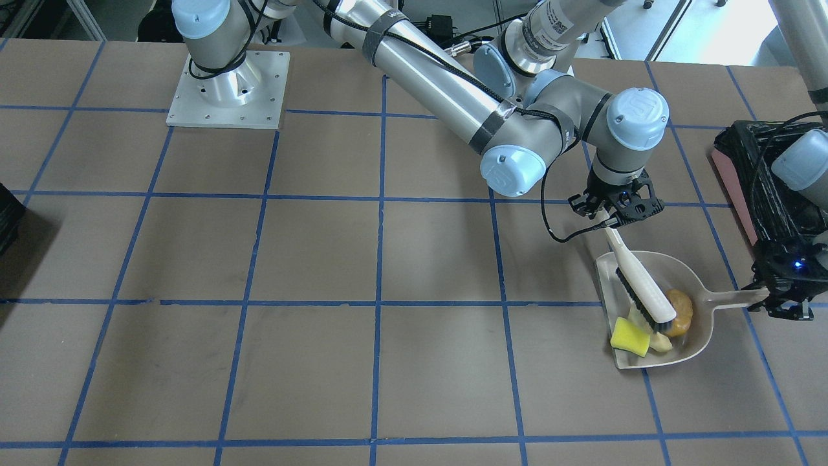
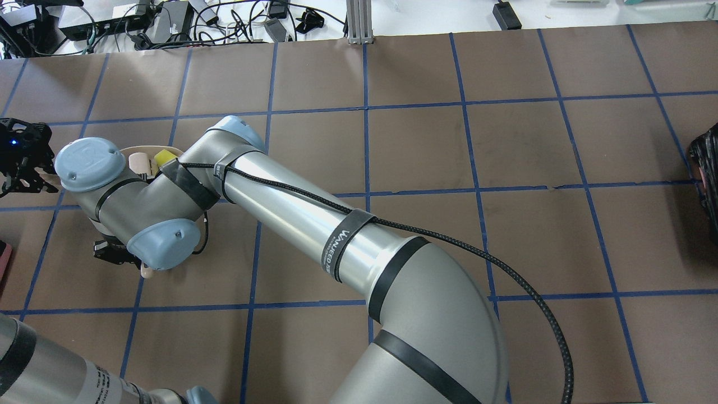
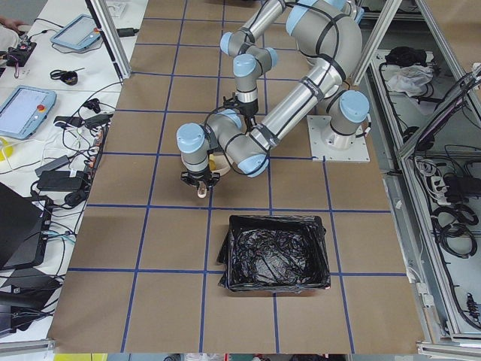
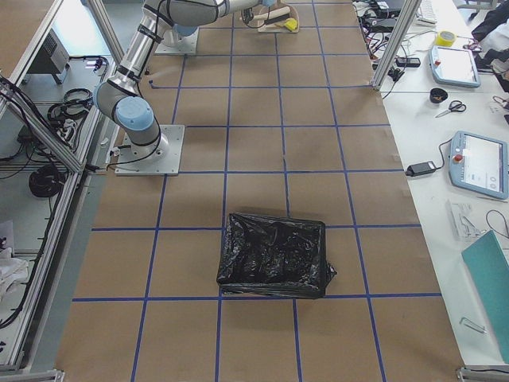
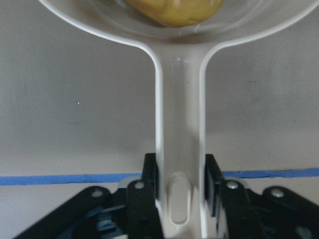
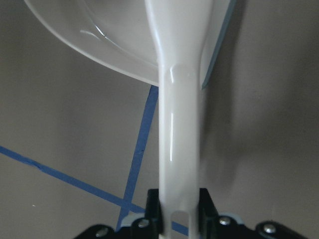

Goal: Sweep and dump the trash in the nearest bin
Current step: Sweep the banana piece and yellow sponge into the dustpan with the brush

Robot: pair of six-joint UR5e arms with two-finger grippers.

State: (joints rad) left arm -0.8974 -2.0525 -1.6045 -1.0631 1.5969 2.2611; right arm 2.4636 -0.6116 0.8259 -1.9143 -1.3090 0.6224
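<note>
You had the left gripper (image 1: pixel 770 299) closed narrow on the dustpan's handle, its fingers (image 5: pixel 149 186) pressed against both sides, with the dustpan (image 1: pixel 704 327) on the table (image 1: pixel 323 259). Your right gripper (image 1: pixel 611 217) pinched the brush's white handle the same way, and the brush (image 1: pixel 637 285) slanted down into the pan. All three scraps lay inside. The brown lump (image 1: pixel 682 310) touched the brush head on the handle side. The yellow wedge (image 1: pixel 629 336) sat at the open lip. The pale rind slice (image 1: pixel 661 343) lay just beside it, partly under the bristles. The pink-sided bin (image 1: pixel 732 191) stood near the left gripper, on the robot's side of it.
</note>
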